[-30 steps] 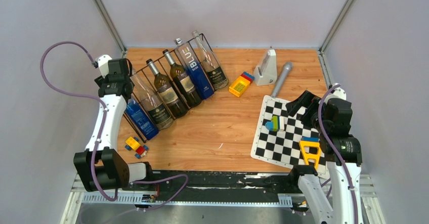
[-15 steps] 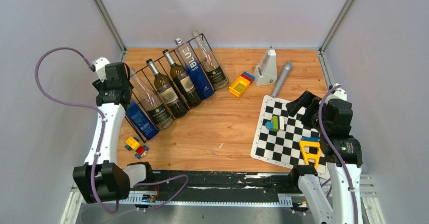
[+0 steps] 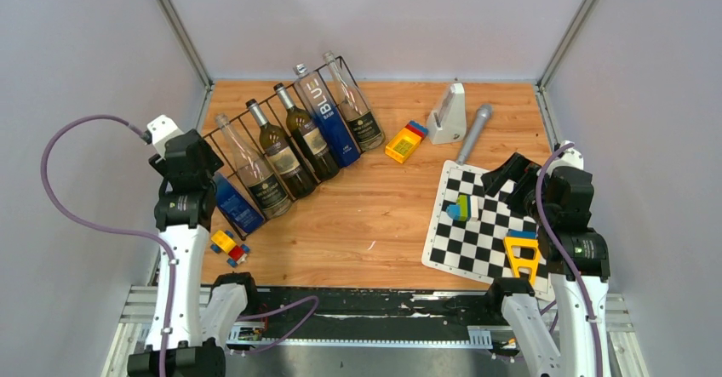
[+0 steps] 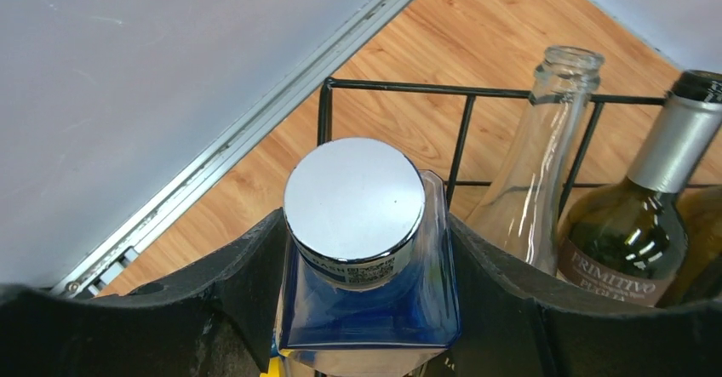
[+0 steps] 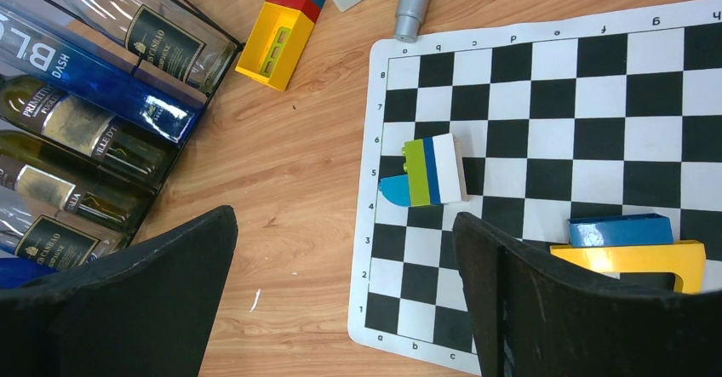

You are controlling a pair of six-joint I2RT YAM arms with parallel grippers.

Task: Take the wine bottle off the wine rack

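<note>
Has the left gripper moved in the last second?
Yes. From above, the left gripper has slid nearer and slightly left along the rack, jaws closed on the end blue bottle.

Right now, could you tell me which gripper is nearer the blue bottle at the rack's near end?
Left. The left gripper clasps the blue bottle by its shoulders; the right gripper hangs open over the chessboard mat, far off.

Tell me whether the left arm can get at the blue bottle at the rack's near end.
Probably yes: the left end effector straddles the blue bottle below its silver cap, with nothing between; contact is unclear.
</note>
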